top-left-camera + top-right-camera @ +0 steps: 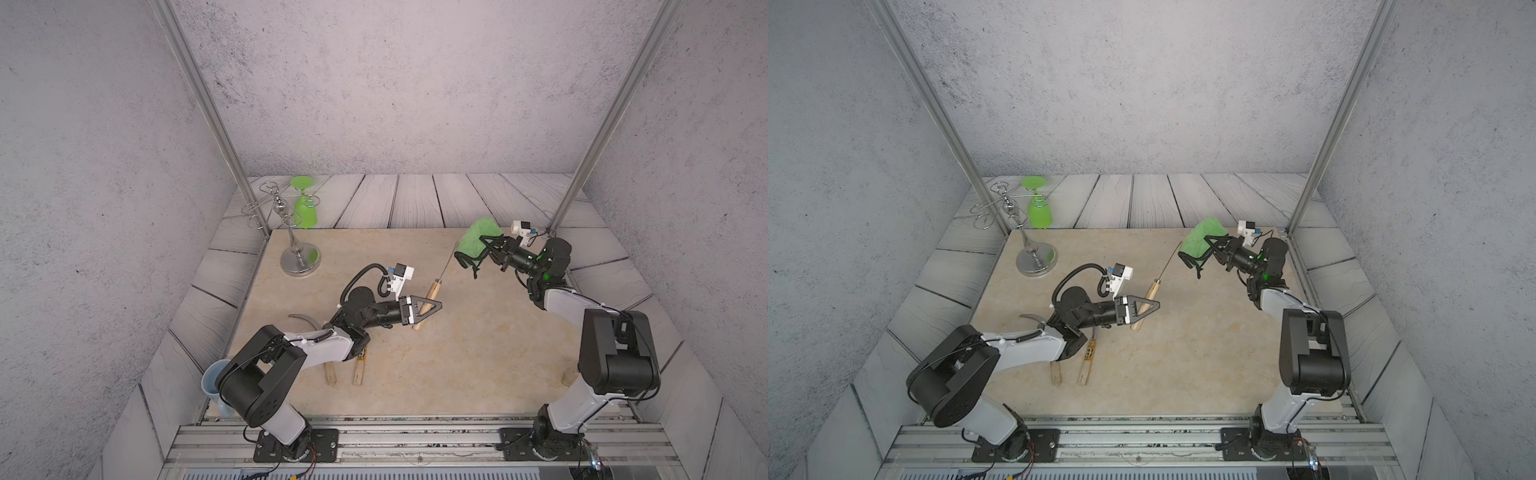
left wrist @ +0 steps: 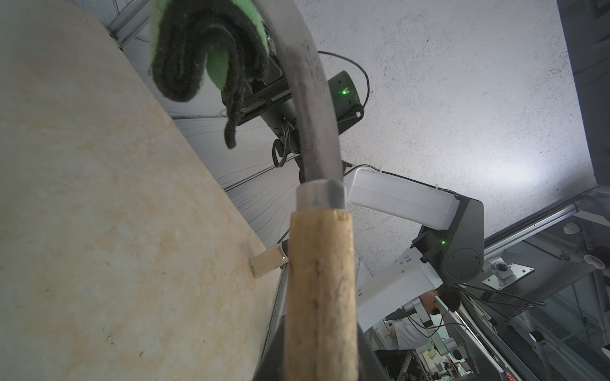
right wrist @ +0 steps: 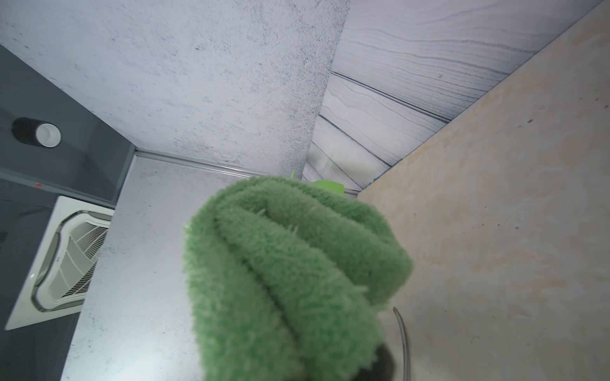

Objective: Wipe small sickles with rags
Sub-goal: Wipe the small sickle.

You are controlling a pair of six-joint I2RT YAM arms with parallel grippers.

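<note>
Your left claw (image 1: 428,308) grips the pale-handled grey sickle (image 1: 433,289). Your right claw (image 1: 484,247) pinches the fuzzy green rag (image 1: 476,236), which perhaps touches the blade.

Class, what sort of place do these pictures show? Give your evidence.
Probably a robotics lab test booth: two black-and-white robot arms bolted to a grooved aluminium rail, stone-print wall panels, and a seated person beyond.

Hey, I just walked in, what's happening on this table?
The left pincer is shut on the wooden handle of a small grey-bladed sickle, pointing its blade at a folded bright green fuzzy rag that the right pincer grips above the beige tabletop. Whether blade and rag touch is unclear. Two more wooden-handled sickles lie flat on it.
</note>
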